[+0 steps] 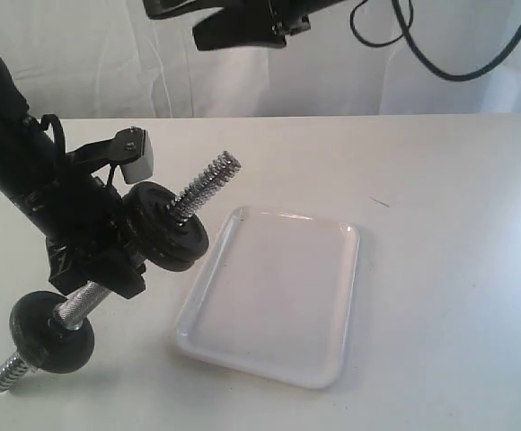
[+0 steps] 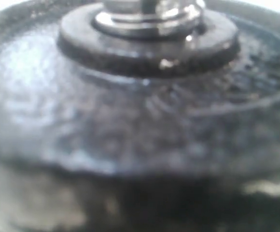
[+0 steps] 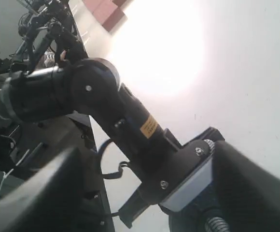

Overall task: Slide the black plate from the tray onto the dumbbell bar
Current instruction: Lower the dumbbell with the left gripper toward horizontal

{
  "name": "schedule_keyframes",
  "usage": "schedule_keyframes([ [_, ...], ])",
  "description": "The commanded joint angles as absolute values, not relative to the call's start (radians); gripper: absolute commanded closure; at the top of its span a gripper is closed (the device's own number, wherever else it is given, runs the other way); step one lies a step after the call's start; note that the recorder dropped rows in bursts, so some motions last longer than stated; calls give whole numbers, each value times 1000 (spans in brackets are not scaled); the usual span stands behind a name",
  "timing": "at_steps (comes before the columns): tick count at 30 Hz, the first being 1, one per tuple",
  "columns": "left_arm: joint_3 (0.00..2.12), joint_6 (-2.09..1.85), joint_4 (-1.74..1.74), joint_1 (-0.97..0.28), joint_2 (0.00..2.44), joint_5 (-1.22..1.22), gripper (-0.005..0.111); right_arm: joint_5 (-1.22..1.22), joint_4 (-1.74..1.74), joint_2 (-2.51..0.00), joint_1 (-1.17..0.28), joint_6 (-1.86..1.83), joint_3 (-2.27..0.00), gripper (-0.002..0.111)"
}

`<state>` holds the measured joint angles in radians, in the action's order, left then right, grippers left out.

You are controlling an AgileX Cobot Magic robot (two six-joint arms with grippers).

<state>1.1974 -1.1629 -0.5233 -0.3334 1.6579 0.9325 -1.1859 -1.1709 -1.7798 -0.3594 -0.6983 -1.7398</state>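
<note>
Left of the tray point(image 1: 274, 301), a second black disc point(image 1: 52, 334) sits low on the dumbbell bar point(image 1: 208, 182), which slants up toward the tray's far left corner. The left claw point(image 1: 106, 262) is clamped on the bar's middle. The black plate point(image 1: 166, 226) is round and glossy, with a raised rim and hub. It is threaded on the bar just above that claw, near the same corner, with coarse silver thread showing past it. The glossy white tray lies on the counter point(image 1: 449, 224). High above the tray's far edge, the right claw point(image 1: 175, 25) hangs with its fingers spread wide.
</note>
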Motion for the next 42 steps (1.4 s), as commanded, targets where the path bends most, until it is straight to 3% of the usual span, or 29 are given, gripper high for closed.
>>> schedule_keyframes([
  [1,1234,-1103,-739,-332,1596,913,107,-1166,-1167,-1711,-336,-711,-1758,89],
  [3,1234,-1050,-739,-332,1596,852,107,-1148,-1145,-1690,-334,-708,-1758,107],
  [25,1234,-593,-747,-332,1761,448,107,-1221,-1011,-1623,-328,-621,-1758,108],
  [42,1236,-531,-749,-332,1807,369,107,-1221,-970,-1576,-328,-621,-1758,108],
])
